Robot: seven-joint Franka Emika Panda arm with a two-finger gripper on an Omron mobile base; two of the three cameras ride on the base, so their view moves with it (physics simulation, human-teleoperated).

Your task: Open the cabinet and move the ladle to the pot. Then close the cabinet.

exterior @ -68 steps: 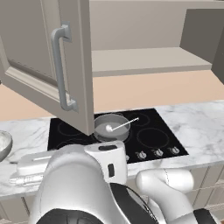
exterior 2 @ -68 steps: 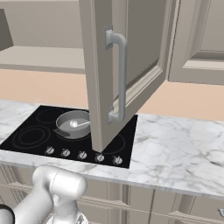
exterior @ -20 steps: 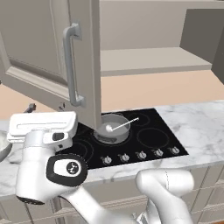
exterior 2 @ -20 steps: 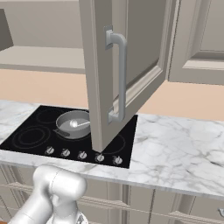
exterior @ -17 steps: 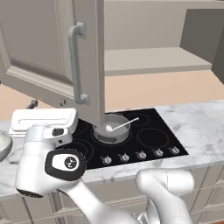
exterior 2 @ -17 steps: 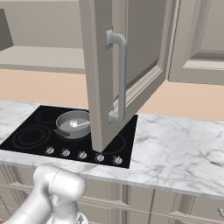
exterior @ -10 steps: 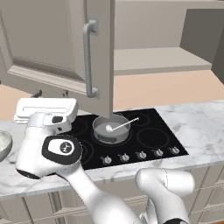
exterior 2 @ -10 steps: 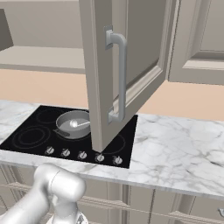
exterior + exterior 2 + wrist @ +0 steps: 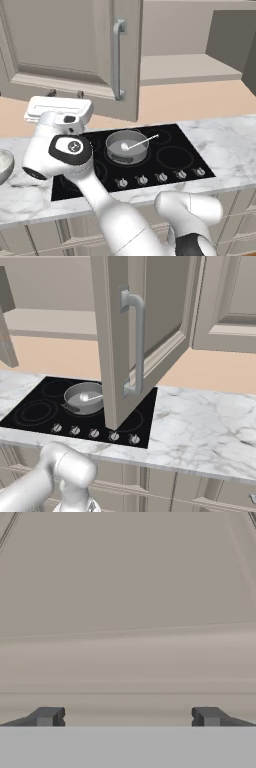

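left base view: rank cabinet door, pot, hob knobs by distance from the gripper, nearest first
1. Cabinet door: the open gripper sits right against its lower edge, at upper left.
2. Pot: on the hob, down and to the right of the gripper, with the ladle in it.
3. Hob knobs: along the hob's front edge, beyond the pot, lower right.

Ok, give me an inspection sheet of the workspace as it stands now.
Surface: marble counter with black cooktop.
Job's things: ladle lies in the pot on the cooktop; cabinet door stands partly open, shelf exposed.
Clutter: whitish bowl at the counter's left edge.
Gripper: gripper open, empty, facing the door panel.
Cables: nothing seen.
Surroundings: peach wall, lower cabinet fronts.
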